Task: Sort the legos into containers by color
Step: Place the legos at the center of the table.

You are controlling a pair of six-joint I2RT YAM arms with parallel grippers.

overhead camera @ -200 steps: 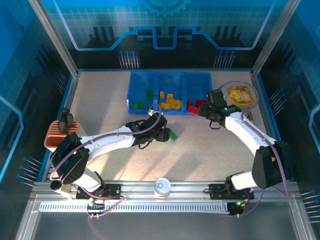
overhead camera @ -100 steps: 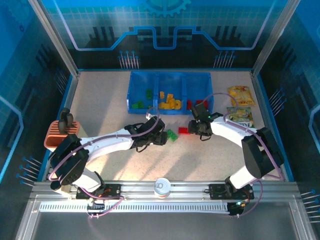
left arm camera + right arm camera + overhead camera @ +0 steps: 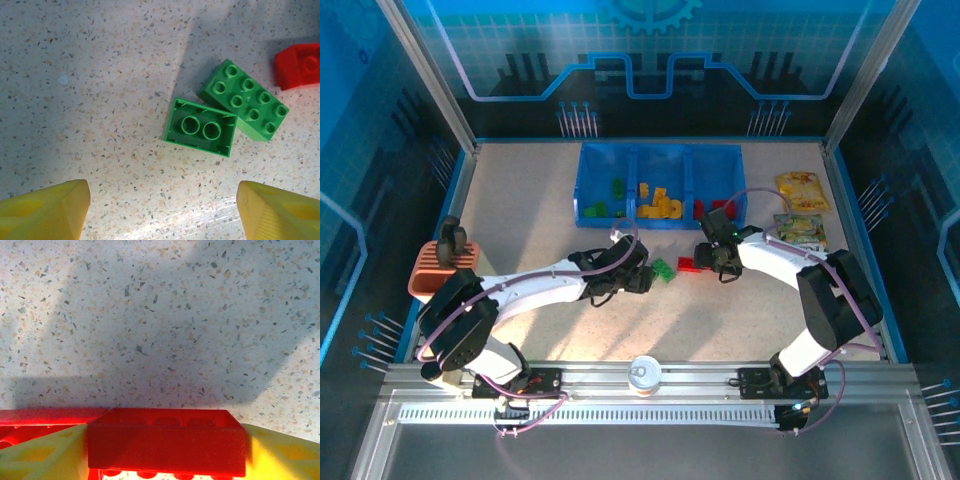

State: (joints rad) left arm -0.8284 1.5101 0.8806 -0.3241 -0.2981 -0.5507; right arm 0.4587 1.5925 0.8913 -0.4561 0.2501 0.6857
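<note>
We hold the right gripper (image 3: 167, 460) low over the table (image 3: 520, 200). Its yellow fingers (image 3: 280, 450) sit against both ends of a red brick (image 3: 167, 440) with no gap that we can see, but the jaws are opening, not clamped on that brick. The brick belongs in the right compartment (image 3: 715, 180) of the blue tray (image 3: 660, 150), just far of this gripper, where other reds already lie.

Our left gripper (image 3: 162, 207) hangs with its jaws spread wide and nothing between them. It is lined up over two green bricks meant for the left compartment (image 3: 605, 175). The upturned green brick (image 3: 200, 127) touches the studs-up green brick (image 3: 245, 100), so closing on one may well nudge the other.

Another red piece (image 3: 47, 416) lies just beside the red brick, behind the left-hand finger, and could be dragged along on the lift. The two grippers work near each other in mid-table, but their routes to the tray fan apart. The snack packets (image 3: 802, 190) lie right of the tray and the orange holder (image 3: 438, 272) sits at the left edge. Both are well apart from either route.
</note>
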